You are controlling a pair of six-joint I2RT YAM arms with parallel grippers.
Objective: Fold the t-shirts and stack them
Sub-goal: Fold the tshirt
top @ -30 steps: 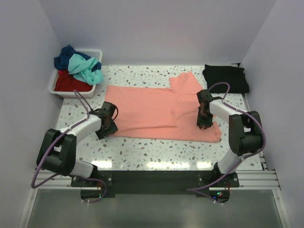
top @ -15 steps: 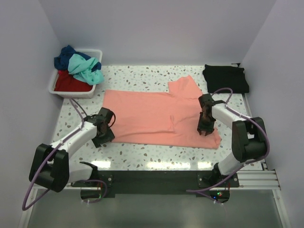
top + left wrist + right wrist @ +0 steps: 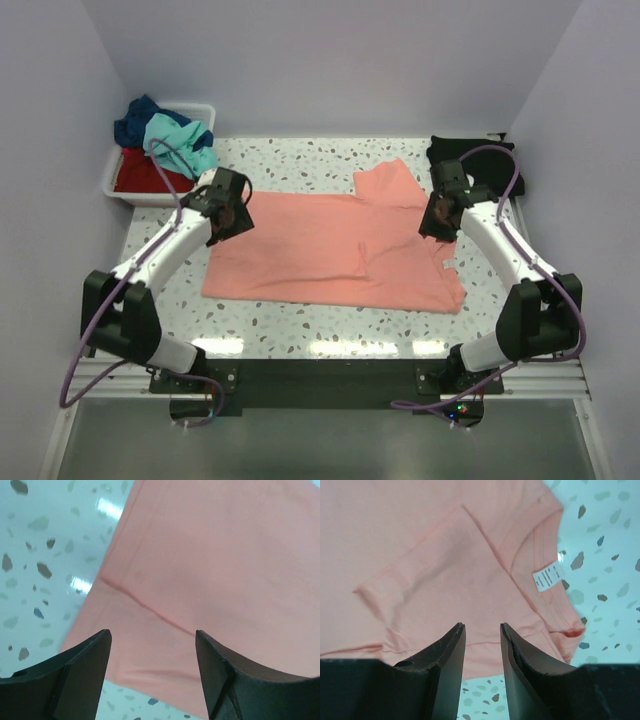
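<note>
**Bench inspection: pink shirt laid out, both pincers released**

The salmon-pink shirt lies flat across the middle of the speckled bench. Its hem is toward the left and its collar toward the right. The far sleeve sticks out toward the back wall. The near sleeve is folded in over the body, leaving a visible crease. The right wrist view shows a white label inside the collar.

The left pincer hangs over the far left corner of the pink shirt, at the hem. Its fingers are spread wide with nothing between them, and only cloth and bench show below. The right pincer hangs over the collar end, near the far sleeve. Its fingers stand a narrow gap apart and grasp nothing. Neither pincer touches the cloth.

The black shirt lies folded at the far right corner of the bench, close beside the pink one. The white bin sits at the far left corner. It holds the teal shirt, the navy shirt and the red shirt in a loose heap, with teal and navy on top spilling over the rim.
</note>
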